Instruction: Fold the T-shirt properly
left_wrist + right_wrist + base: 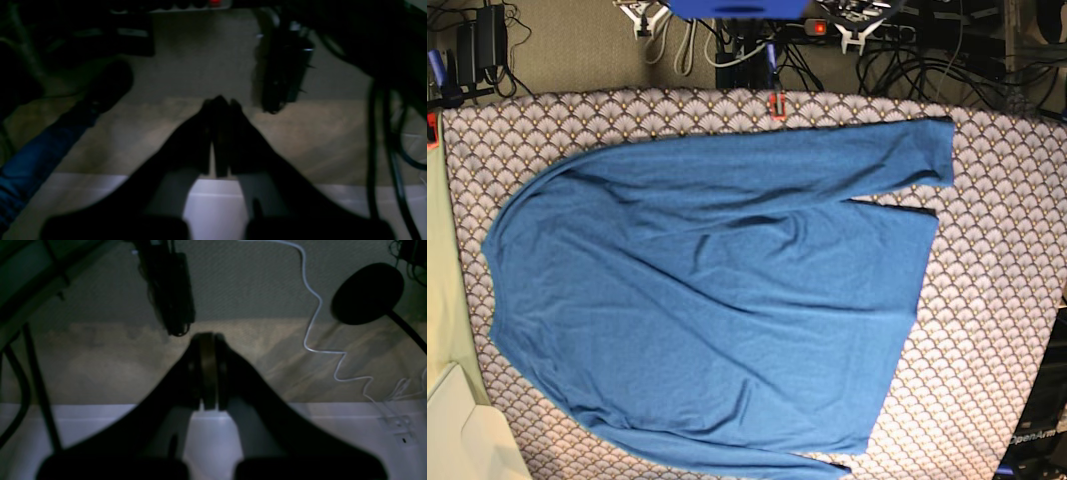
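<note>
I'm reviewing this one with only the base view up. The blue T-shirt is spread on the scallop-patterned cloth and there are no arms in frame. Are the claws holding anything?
Observer: No. In the left wrist view the left claw is shut with its tips together, nothing between them, and only floor beyond.
Operator: And the right one?
Observer: The right claw is shut and empty too, also pointing at floor.
Operator: Is anything else near the arms?
Observer: Yes. A leg in blue jeans with a dark shoe shows at the left of the left wrist view.
</note>
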Available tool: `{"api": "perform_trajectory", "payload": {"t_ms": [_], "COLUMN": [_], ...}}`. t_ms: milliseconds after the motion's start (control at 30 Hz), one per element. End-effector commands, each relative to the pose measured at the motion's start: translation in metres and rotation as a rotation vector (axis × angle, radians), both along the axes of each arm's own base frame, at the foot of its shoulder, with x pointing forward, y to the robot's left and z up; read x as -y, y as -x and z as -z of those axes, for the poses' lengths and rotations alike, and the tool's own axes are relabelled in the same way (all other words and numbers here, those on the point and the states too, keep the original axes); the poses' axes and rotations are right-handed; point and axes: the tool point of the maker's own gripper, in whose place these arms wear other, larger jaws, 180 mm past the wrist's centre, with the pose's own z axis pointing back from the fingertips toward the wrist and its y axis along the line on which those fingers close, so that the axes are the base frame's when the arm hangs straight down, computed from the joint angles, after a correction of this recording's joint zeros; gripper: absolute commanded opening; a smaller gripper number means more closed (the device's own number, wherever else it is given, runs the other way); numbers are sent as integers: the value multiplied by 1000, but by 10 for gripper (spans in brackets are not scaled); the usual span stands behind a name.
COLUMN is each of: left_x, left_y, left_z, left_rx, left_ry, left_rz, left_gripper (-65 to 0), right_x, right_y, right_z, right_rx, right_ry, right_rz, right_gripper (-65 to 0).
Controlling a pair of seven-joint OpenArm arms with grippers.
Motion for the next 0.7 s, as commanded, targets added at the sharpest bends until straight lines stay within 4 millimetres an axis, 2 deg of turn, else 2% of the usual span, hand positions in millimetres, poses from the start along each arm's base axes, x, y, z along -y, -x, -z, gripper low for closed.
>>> {"api": "perform_trajectory", "payload": {"t_ms": [0, 233, 333, 667], "left_x": [-11, -16, -16, -15], "left_y": [-1, -9, -14, -15], "left_z": [-1, -1, -1, -1], "left_rx": [4, 18, 24, 25], "left_ry": [-22, -29, -29, -28], "left_rz": [7, 7, 7, 7], "left_gripper": [-646, -646, -646, -646], "right_x": [-6, -6, -6, -5], "right_y": [2, 1, -6, -12], "right_z": [0, 0, 0, 0], "right_rx": [-5, -2, 9, 16], "right_ry": [-16, -16, -16, -15], "right_rz": [6, 6, 6, 4], "right_gripper": [-650, -650, -650, -650]}}
